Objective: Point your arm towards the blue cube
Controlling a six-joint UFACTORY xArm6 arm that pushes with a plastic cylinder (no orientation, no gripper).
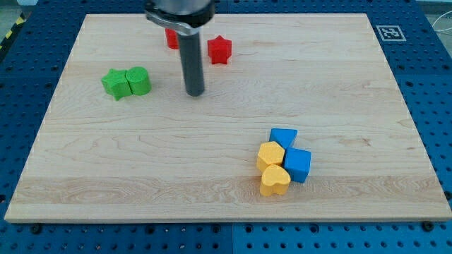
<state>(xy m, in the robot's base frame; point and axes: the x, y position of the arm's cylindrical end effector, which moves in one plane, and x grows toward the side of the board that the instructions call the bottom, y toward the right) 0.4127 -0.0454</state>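
Camera view shows you that the job is hardly begun: my tip (195, 92) rests on the pale wooden surface (339, 63) in its far left part, well apart from the blue cube (298, 165), which sits near the right of the surface toward its near edge. As for the end effector, you have only a straight dark rod here, with nothing that opens or closes, so no apart-or-together state applies. What is left, as I judge it, is the whole crossing: you would need to bring the tip diagonally toward the near right until it stands just beside the cube. The cube is packed into a cluster. A second blue block (283, 137), of a less regular shape, touches it on the far side; a yellow rounded block (270, 154) touches it on the left; and a yellow heart-shaped block (275, 180) lies at the near left of the group. Coming from the far left, the tip would likely meet the other blue block or the yellow ones first, so an approach from the right or near side looks cleaner. Close to the tip, two green blocks (126, 83) sit touching each other to its left, a red star-shaped block (219, 49) lies just to its far right, and another red block (171, 39) is partly hidden behind the arm.
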